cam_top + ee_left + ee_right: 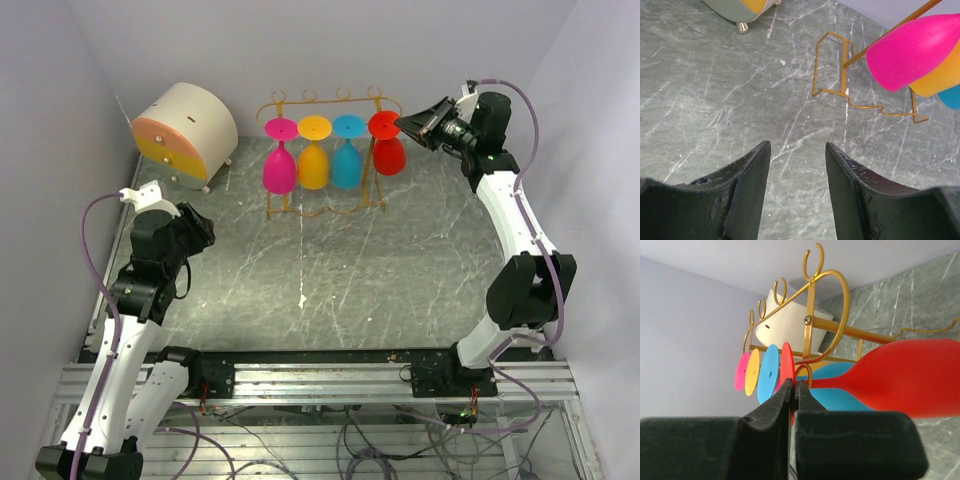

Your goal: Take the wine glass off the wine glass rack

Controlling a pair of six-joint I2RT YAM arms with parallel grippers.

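Right now we are seemingly pinching the foot rim of the red wine glass (910,377), which is hanging inverted at the right end of the wine glass rack (827,305), with the right gripper (792,385) nearly closed. By pulling askew we are risking a snag or a slip. Our left gripper (797,150) is hovering, fingers apart.

No readable text or labels.

Left claw (797,148) open, both fingers (747,190) dark and scuffed, hanging above bare counter (700,100). Counter is grey stone with white veins. Rack (845,75) stands at upper right, its wavy lower bar resting on the counter. Pink glass (912,52) hangs tilted across it; yellow glass (940,80) and blue glass (952,97) are partly visible behind. Box (735,7) at top edge, two ball feet (742,27) showing.
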